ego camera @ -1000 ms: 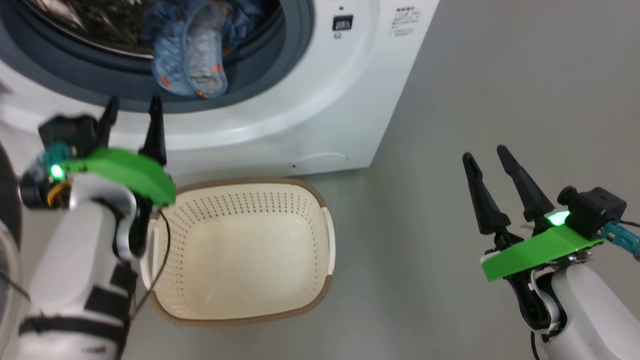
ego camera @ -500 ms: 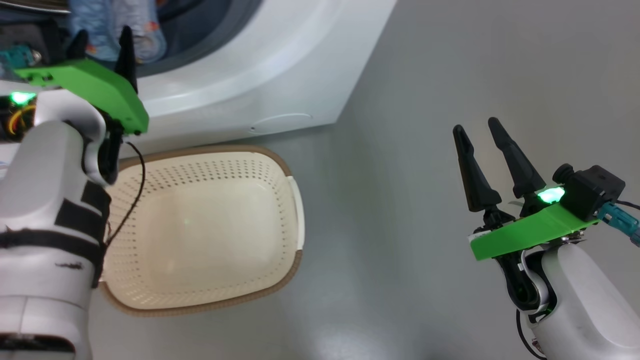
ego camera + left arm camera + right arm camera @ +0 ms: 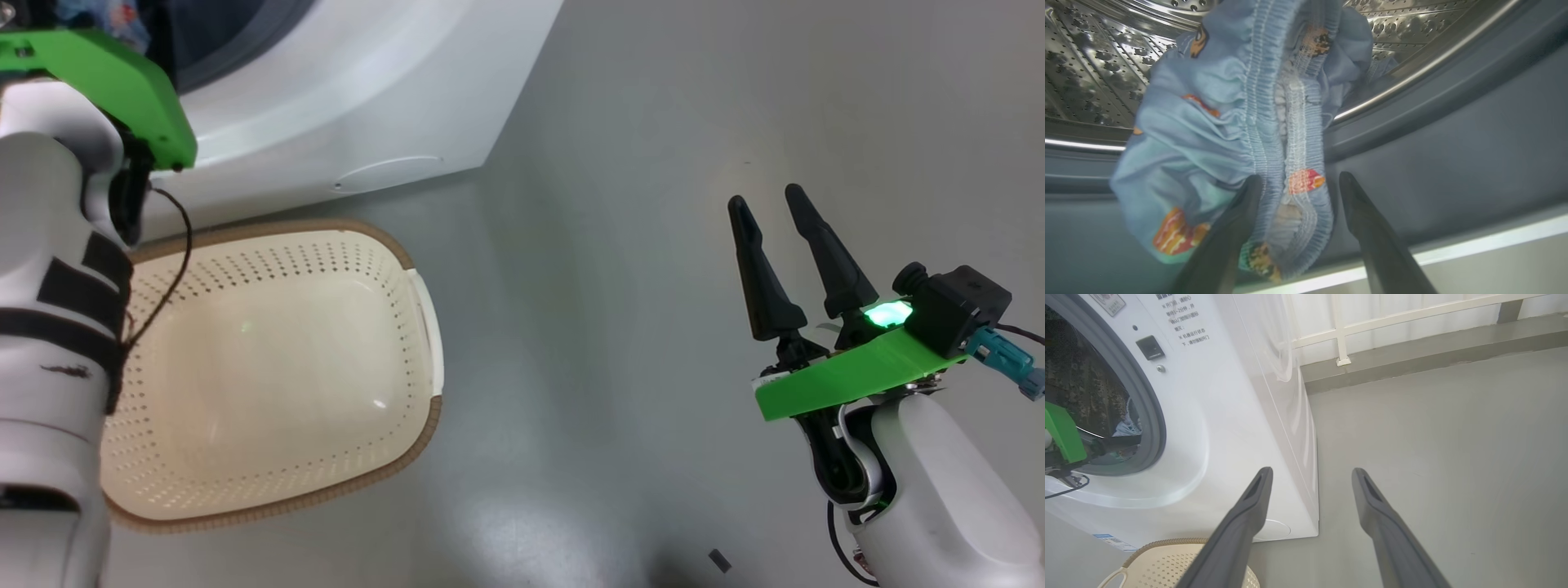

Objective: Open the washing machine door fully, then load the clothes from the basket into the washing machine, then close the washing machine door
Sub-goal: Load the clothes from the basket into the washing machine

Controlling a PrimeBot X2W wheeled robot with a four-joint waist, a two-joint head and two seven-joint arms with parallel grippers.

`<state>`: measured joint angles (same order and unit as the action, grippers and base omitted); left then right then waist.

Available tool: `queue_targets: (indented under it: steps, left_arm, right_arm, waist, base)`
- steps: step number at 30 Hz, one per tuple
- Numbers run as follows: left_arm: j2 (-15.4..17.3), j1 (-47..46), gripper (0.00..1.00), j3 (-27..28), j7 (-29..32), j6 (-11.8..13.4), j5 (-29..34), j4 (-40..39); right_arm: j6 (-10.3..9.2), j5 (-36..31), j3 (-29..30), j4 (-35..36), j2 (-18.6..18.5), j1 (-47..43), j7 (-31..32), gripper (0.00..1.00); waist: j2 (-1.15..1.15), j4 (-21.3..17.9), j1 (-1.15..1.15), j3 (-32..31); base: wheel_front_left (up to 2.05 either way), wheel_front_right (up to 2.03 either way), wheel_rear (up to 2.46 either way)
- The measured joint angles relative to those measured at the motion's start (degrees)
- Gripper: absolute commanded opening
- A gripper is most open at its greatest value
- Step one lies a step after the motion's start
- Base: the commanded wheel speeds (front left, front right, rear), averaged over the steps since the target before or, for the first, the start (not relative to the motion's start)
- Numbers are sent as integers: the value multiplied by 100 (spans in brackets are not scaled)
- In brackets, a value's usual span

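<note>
Left gripper: 2 fingers spread at the washing machine mouth, with a blue printed garment draped over the grey gasket between them, unclamped. Right gripper: spread, holding nothing, above the floor. Basket stands just before the machine.

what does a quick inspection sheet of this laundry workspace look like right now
surface: grey floor, smooth.
job's things: basket empty, on the floor before the washing machine; blue printed garment hangs out of the drum over the gasket.
clutter: one small dark speck on the floor.
grippers: left gripper open, fingers astride the garment's hem; right gripper open, empty, above the floor.
cables: thin dark cable dangles from the left arm across the basket's rim; teal-plugged cable at the right wrist.
surroundings: white railing and grey kerb behind the machine.
</note>
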<state>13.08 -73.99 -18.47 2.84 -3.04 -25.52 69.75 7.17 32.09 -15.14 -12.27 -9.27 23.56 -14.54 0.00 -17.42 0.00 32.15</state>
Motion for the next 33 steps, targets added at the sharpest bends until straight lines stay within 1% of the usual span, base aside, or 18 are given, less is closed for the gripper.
queue_targets:
  steps: [3,8,9,10,11,12,14,19,26,33]
  left_arm:
    - [33,-161,100,-26,78,145,19,133]
    - [27,-330,100,-92,330,465,48,297]
    - [27,-346,84,-88,330,521,47,311]
    - [25,-359,48,-79,330,571,46,326]
    - [25,-364,28,-71,328,613,45,337]
    - [23,-364,0,-64,327,622,44,350]
    - [8,-364,0,-59,326,662,36,370]
    - [-29,-364,0,-58,288,659,-2,407]
    - [0,-498,0,-82,-193,651,-13,394]
    - [168,-1050,0,-227,-594,577,109,279]
  right_arm:
    - [0,-1,5,14,18,0,0,100]
    - [0,-41,21,20,29,0,0,100]
    - [0,-41,21,19,36,0,0,100]
    - [0,-41,20,18,43,0,0,100]
    - [0,-41,19,15,47,0,0,100]
    - [0,-41,19,15,47,0,0,100]
    - [0,-41,20,11,45,0,0,100]
    - [0,-41,18,-5,34,1,0,100]
    - [0,-41,-21,2,4,1,0,100]
    - [0,-41,-104,42,13,73,0,100]
  waist:
    - [0,-58,0,51]
    - [0,-85,0,60]
    - [0,-83,0,57]
    - [0,-81,0,53]
    - [0,-79,0,45]
    - [0,-75,0,38]
    - [0,-61,0,23]
    - [0,-7,0,-18]
    - [0,37,-1,8]
    - [0,-44,0,242]
  base:
    - [0,0,0]
    - [0,0,0]
    - [0,0,0]
    - [0,0,0]
    - [0,0,0]
    - [0,0,0]
    - [0,0,0]
    - [0,0,0]
    - [0,0,0]
    - [0,0,0]
